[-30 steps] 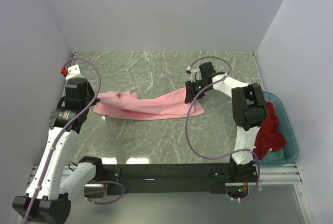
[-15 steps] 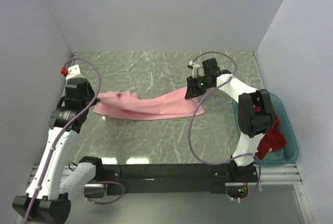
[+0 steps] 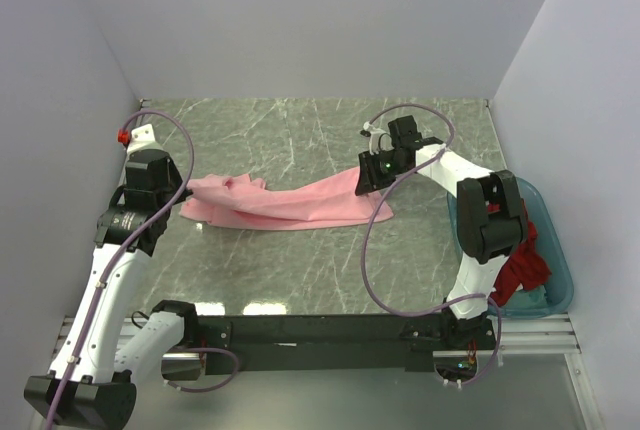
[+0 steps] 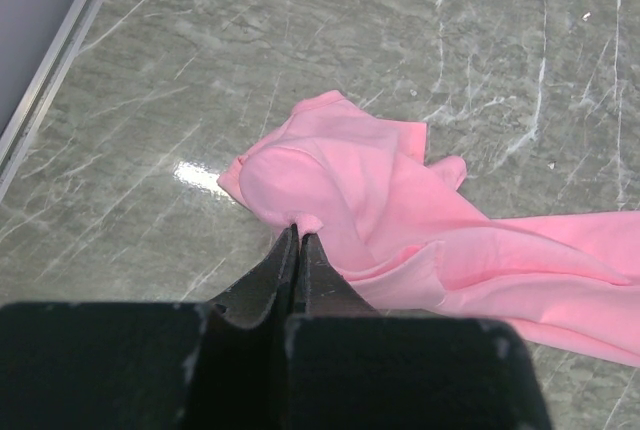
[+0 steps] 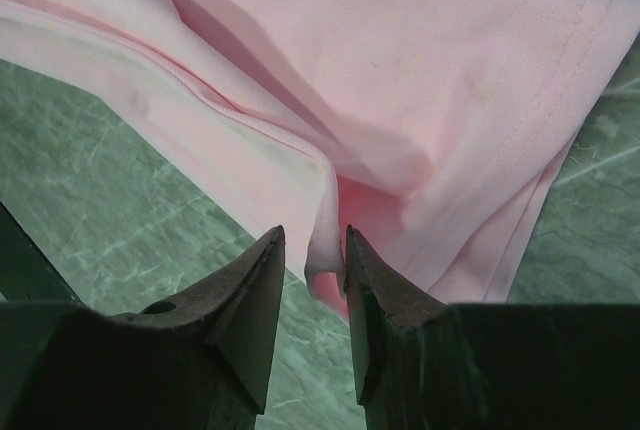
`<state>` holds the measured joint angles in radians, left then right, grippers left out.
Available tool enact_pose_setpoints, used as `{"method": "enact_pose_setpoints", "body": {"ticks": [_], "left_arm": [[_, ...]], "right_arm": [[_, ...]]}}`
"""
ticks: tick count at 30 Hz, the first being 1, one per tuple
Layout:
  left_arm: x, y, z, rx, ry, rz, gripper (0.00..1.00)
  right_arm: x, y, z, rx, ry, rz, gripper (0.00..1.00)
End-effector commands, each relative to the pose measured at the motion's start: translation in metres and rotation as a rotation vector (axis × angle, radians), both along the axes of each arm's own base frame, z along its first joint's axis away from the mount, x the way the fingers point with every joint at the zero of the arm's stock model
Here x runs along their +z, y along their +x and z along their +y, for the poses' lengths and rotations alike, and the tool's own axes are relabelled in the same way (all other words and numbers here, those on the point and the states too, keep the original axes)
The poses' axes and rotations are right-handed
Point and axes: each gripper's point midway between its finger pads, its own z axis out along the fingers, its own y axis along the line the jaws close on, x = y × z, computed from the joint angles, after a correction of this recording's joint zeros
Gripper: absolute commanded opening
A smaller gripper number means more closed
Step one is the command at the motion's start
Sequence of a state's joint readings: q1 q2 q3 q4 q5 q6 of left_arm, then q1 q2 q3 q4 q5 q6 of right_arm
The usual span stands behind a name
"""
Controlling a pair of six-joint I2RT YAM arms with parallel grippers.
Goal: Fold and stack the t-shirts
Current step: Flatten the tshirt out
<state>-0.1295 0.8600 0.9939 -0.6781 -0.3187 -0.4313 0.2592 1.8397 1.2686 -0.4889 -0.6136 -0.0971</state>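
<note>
**Left claw grips one end of the pink t-shirt as the right arm swings round**

Left claw [image 4: 298, 238], but not yet right claw [image 5: 312, 255], has hold of the pink t-shirt [image 3: 290, 205]. It lies stretched across the middle of the table [image 3: 300, 280] as a long, rumpled band, not yet spread flat and not yet folded. Its left end is bunched, with a sleeve turned over on itself. Its right end rises off the marble toward the right claw.

At the left end, the jaws are closed tight on a small nub of cloth at the near edge of the bunch. At the right end, the jaws stand part way closed, with a thick fold of hem loose between them and more hem hanging to the side.

Over the last second the left arm has not moved. The right arm has swung its elbow out toward the teal tub [image 3: 556, 268] and carried its claw slightly toward the far side. The shirt itself has barely shifted.

That reads as the right arm settling its angle before closing on the cloth. The task looks to be in its early stage, with the shirt still to be drawn out flat between the two claws.

The red t-shirt [image 3: 522, 260] is crumpled in the tub, well apart from both claws and untouched.
</note>
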Motion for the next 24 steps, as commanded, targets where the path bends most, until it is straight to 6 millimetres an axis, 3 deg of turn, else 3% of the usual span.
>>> {"method": "enact_pose_setpoints", "body": {"ticks": [1,4,8,11,13,14,15,17,18,19,20,21,22,23,24], "left_arm": [[0.007,0.004,0.001,-0.002,0.0,-0.031,0.01],[0.009,0.006,0.001,-0.001,0.005,-0.037,0.01],[0.015,0.016,0.0,0.0,0.003,-0.052,0.01],[0.033,0.035,0.008,0.039,0.017,-0.093,0.01],[0.05,0.048,0.013,0.061,0.016,-0.128,0.01],[0.07,0.061,0.019,0.082,0.016,-0.165,0.01],[0.083,0.067,0.022,0.096,0.016,-0.193,0.01],[0.122,0.082,0.033,0.135,0.011,-0.271,0.01],[0.135,0.086,0.034,0.139,0.006,-0.293,0.01],[0.162,0.091,0.035,0.145,-0.003,-0.346,0.01],[0.175,0.091,0.036,0.146,-0.005,-0.372,0.01],[0.187,0.09,0.036,0.147,-0.005,-0.391,0.01],[0.213,0.085,0.038,0.153,-0.002,-0.443,0.01],[0.224,0.08,0.039,0.157,0.001,-0.464,0.01],[0.235,0.074,0.04,0.161,0.008,-0.488,0.01]], "right_arm": [[-0.002,0.005,-0.001,-0.012,0.004,-0.012,0.38],[0.006,0.01,-0.001,-0.022,0.005,-0.037,0.27],[0.023,0.024,-0.005,-0.061,-0.015,-0.104,0.0],[0.052,0.042,-0.012,-0.116,-0.044,-0.196,0.0],[0.086,0.058,-0.02,-0.176,-0.069,-0.301,0.0],[0.1,0.063,-0.023,-0.197,-0.077,-0.341,0.0],[0.131,0.07,-0.026,-0.223,-0.067,-0.415,0.0],[0.163,0.078,-0.035,-0.277,-0.083,-0.502,0.0],[0.196,0.08,-0.037,-0.292,-0.067,-0.576,0.0],[0.214,0.08,-0.042,-0.319,-0.075,-0.617,0.0],[0.231,0.08,-0.044,-0.331,-0.069,-0.653,0.0],[0.263,0.074,-0.048,-0.341,-0.058,-0.717,0.0],[0.279,0.07,-0.051,-0.345,-0.054,-0.75,0.0],[0.311,0.06,-0.056,-0.353,-0.043,-0.82,0.0],[0.322,0.052,-0.059,-0.355,-0.043,-0.84,0.0]]}}
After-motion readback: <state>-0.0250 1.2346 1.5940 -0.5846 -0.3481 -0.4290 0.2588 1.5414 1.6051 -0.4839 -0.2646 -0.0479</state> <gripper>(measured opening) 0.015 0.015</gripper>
